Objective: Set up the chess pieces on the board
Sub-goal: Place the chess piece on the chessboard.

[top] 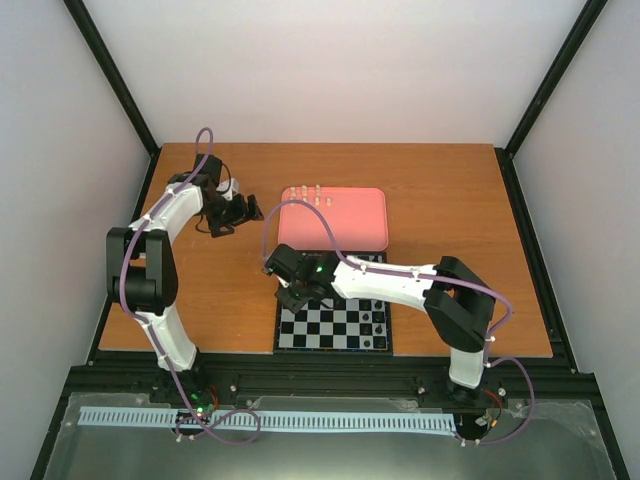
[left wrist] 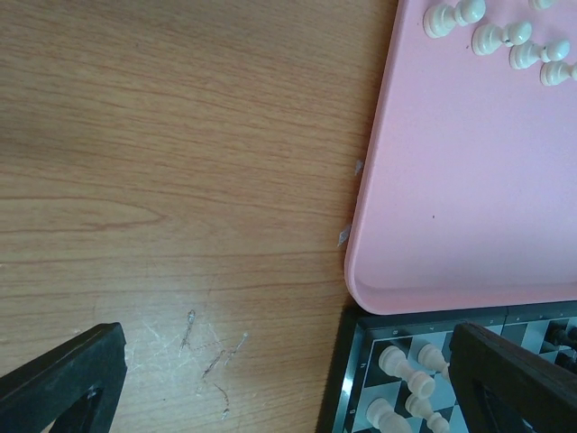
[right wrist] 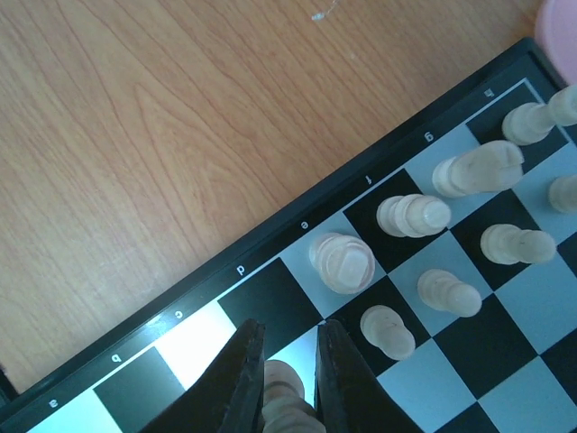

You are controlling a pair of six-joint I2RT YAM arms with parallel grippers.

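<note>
Right gripper point(right wrist: 287, 383) pinched a pale piece point(right wrist: 281, 399) low over the board point(right wrist: 207, 281) by the d-file | your best move, I judged: lower it upright, centred on its square, clear of the e-file piece point(right wrist: 343, 262) | farther off, more chess pieces point(top: 305, 193) lay on the pink tray point(top: 350, 228) | left gripper point(top: 232, 213) hung spread, holding nothing.

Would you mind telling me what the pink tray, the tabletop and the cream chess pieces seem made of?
Pink tray: probably moulded plastic, given its even smooth colour and rounded rim. Tabletop: wood or wood-look laminate, showing grain and scratches. Chess pieces: possibly light wood, from faint grain-like lines, or plastic.
</note>
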